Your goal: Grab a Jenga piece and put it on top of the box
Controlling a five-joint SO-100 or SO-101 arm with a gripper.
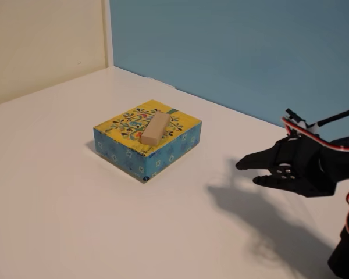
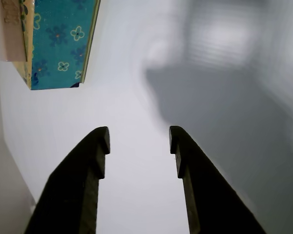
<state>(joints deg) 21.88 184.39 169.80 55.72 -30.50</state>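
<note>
White table, blue and cream walls behind. The Jenga piece lies flat on the box top, long axis along the box's diagonal, well apart from the gripper, ahead of its tips. Gripper jaws stand apart, holding nothing; arm low, fingers slanting down. Placement appears complete.

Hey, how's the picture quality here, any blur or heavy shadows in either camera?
Fixed view: sharp, evenly lit; the gripper throws a soft shadow on the table. Wrist view: the far background is blurred, a broad grey shadow lies across the table, and the box is cut off at the top-left corner.
</note>
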